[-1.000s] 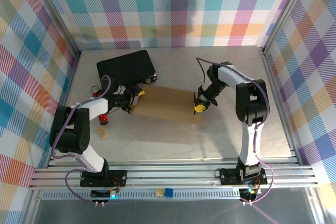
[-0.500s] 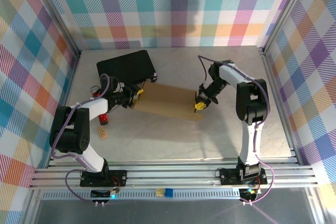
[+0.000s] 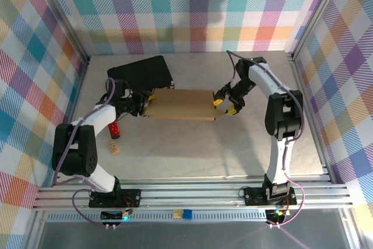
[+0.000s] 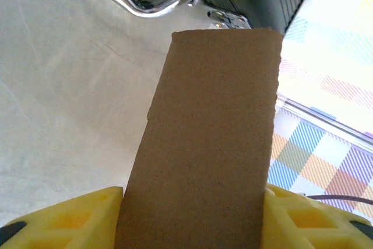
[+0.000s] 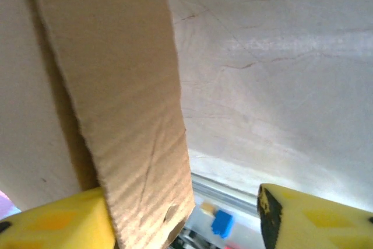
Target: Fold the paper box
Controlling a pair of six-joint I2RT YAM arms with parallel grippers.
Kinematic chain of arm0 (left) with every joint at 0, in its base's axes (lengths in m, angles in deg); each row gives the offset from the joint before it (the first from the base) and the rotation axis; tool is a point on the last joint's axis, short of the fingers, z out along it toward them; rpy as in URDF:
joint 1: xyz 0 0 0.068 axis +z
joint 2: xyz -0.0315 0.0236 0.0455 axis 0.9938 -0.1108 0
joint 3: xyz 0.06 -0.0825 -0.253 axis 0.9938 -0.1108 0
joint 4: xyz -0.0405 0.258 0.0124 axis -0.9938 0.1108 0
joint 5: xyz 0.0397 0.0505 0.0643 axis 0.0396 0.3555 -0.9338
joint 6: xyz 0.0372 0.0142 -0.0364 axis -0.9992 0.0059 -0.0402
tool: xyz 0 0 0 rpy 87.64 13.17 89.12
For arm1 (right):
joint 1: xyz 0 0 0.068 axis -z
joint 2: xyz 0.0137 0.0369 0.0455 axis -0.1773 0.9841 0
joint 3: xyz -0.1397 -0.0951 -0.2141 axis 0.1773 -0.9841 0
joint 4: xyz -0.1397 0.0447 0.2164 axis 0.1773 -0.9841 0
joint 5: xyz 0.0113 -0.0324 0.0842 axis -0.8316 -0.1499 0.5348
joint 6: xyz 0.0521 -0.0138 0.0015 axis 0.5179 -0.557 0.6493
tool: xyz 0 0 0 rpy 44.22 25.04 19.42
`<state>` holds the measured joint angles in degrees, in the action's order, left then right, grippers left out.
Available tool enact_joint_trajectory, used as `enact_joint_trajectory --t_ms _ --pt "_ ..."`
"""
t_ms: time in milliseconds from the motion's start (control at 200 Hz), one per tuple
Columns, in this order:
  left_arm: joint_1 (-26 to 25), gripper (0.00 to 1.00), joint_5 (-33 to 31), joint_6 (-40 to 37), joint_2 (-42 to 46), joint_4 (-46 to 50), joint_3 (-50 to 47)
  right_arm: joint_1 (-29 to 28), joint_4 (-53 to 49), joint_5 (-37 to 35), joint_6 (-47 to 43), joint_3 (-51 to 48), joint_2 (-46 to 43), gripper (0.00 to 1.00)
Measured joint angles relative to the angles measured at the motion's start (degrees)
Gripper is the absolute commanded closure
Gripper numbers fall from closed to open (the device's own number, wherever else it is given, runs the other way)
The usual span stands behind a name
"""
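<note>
Top external view, largest first: pale tabletop (image 3: 192, 150), walled by checked panels. Next, paper box (image 3: 178, 104), brown cardboard, just 12 o'clock of the tabletop's middle, long axis running from 9 to 3 o'clock. Black case (image 3: 140, 73) at the box's 11 o'clock, near corner just beside the cardboard. Left hand (image 3: 147, 102) at the box's 9 o'clock end, right hand (image 3: 224, 104) at its 3 o'clock end. Small red object (image 3: 114, 129) and tan block (image 3: 115, 147) at the box's 8 o'clock, apart from it.

Left wrist view: paper box (image 4: 210, 138), one flap filling the gap between the yellow fingers (image 4: 70, 217) and touching both, so left hand clamped on it; chrome case handle (image 4: 145, 1) at 11 o'clock beyond.

Right wrist view: paper box (image 5: 116, 86), flap edge against the 9 o'clock finger, other finger (image 5: 315, 220) standing clear at 3 o'clock; right hand parted, gripping nothing.
</note>
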<state>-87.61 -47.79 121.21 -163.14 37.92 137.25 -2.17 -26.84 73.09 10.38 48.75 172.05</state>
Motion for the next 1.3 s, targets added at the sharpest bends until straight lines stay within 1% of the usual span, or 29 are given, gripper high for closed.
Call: enact_joint_trajectory --t_ms 70,125,200,245,325,425,590,665,765,885,1005,1100,1160,1220,1300 --pt "-0.02 0.48 -0.07 0.15 0.81 3.1 1.05 1.22 2.16 0.74 2.84 -0.96 -2.86 0.26" --pt "-0.2 0.48 -0.07 0.13 1.14 5.33 1.73 2.47 5.53 2.6 5.86 -3.63 -6.25 0.24" --pt "-0.46 0.48 -0.24 0.15 1.42 8.15 2.29 4.07 12.15 5.97 11.72 -9.92 -12.09 0.22" --pt "-0.55 0.49 -0.39 0.39 1.49 9.46 2.38 4.68 17.42 8.33 16.72 -14.75 -15.8 0.21" --pt "-0.66 0.49 -0.52 0.81 1.57 11.02 2.45 5.64 26.75 11.67 24.92 -22.8 -20.74 0.16" --pt "-0.68 0.49 -0.9 1.57 1.84 13.11 2.69 5.4 33.77 13.75 32.24 -28.7 -22.97 0.13" --pt "-0.68 0.51 -0.94 3.43 1.86 15.85 3.56 5.86 40.92 14.82 37.97 -34.86 -23.8 0.13" --pt "-0.79 0.51 -0.94 4.02 1.86 16.52 3.58 6.05 41.92 14.88 38.23 -35.5 -22.91 0.14" --pt "-0.85 0.49 -1.27 3.89 1.86 17.53 4.13 6.05 41.83 12.72 36.15 -35.28 -22.25 0.17" --pt "-1.77 0.45 -1.99 0.74 1.86 19.65 5.44 6.05 41.09 9.84 30.56 -35.15 -21.84 0.2" --pt "-4.09 0.44 -2.86 -1.05 2.1 20.37 4.5 6.05 41.09 7.69 26.18 -36.87 -20.46 0.22" --pt "-5.7 0.41 -3.37 -0.48 3.26 18.73 0.7 5.79 47.01 8.28 26.75 -44.48 -21.53 0.24" --pt "-6.51 0.39 -3.76 -0.09 3.28 18.01 -0.83 5.25 52.19 9.11 28.81 -50.25 -22.75 0.25" --pt "-6.99 0.38 -3.98 -0.11 3.23 17.62 -1.42 3.72 57.92 10.12 31.67 -54.66 -23.56 0.27" --pt "-7.23 0.34 -4.46 -0.83 3.21 17.81 -1.22 0.94 65.57 10.93 35.28 -57.9 -23.69 0.29"
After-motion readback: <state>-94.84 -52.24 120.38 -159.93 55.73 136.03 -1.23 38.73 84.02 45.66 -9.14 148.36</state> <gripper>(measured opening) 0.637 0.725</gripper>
